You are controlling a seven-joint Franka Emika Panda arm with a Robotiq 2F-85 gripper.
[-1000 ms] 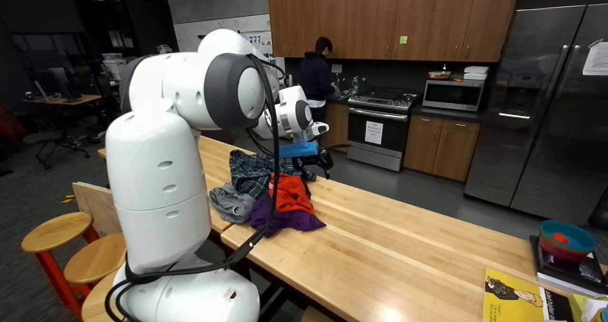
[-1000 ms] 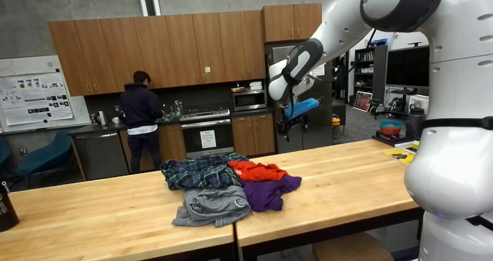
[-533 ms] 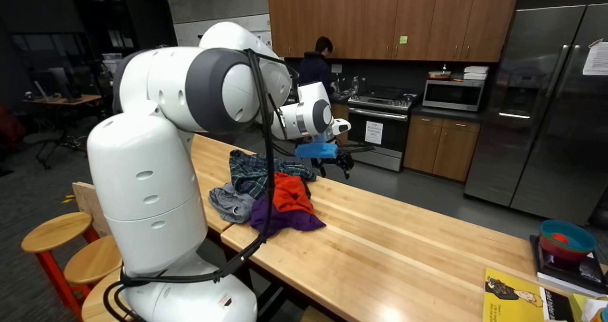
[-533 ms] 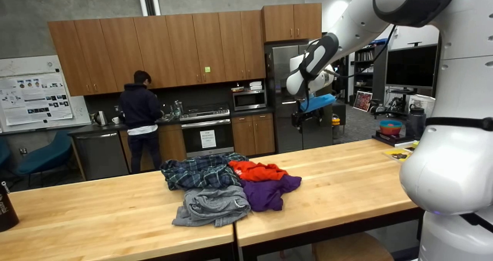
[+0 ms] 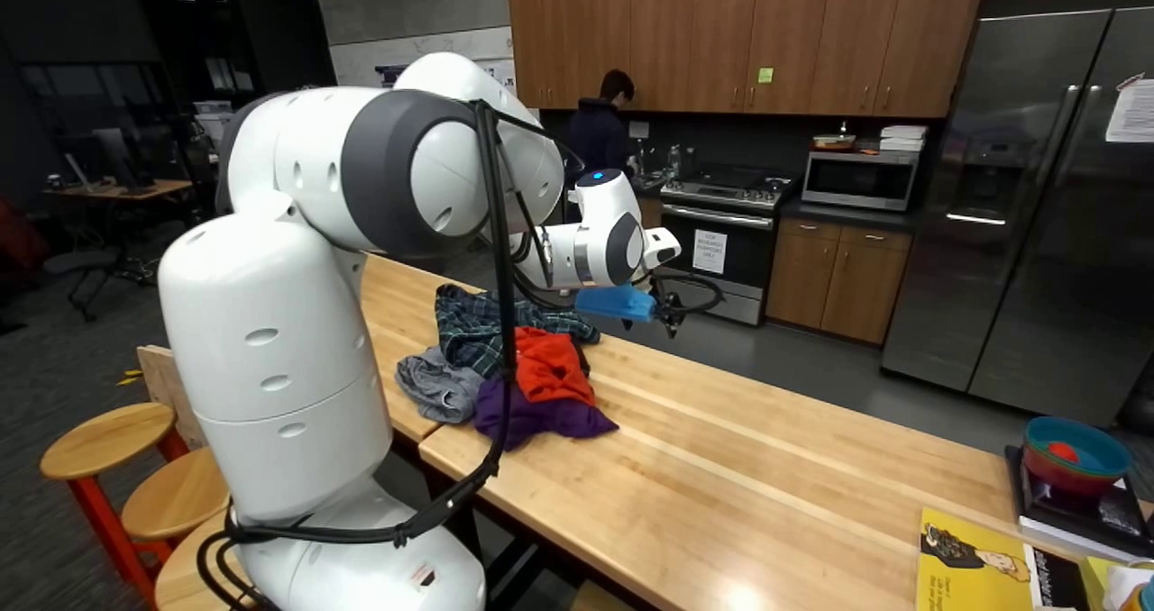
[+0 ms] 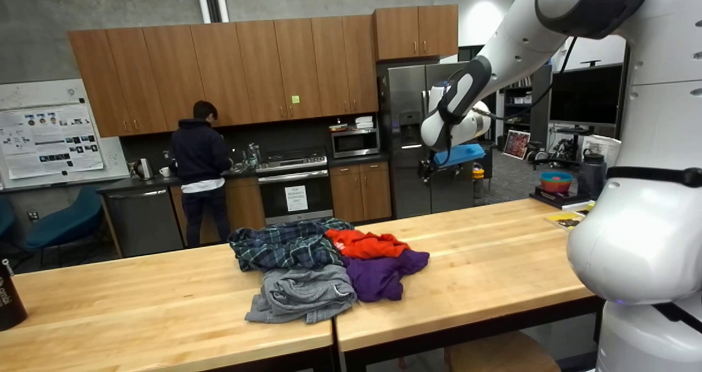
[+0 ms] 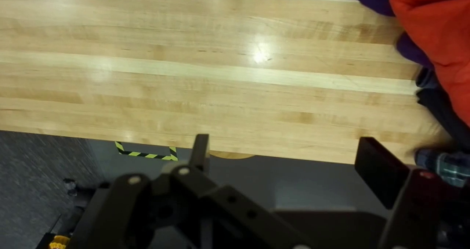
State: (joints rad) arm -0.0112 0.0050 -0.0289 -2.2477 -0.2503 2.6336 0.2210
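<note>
Near the heaped clothes point(image 6: 326, 276), arm point(image 6: 510, 54) outstretched and downward-sloping, gripper point(image 7: 284, 144) jaws wide apart.

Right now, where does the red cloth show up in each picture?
In an exterior view, the red cloth lies just left of centre, below mid-height.
In an exterior view, the red cloth lies just right of centre, below mid-height.
In the wrist view, the red cloth sits upper right, cut off by the frame.
Shared landmark: the purple cloth, partly under it.

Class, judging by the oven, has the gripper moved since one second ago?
Yes: in an exterior view, the gripper has shifted rightward in the picture, towards the oven.
</note>
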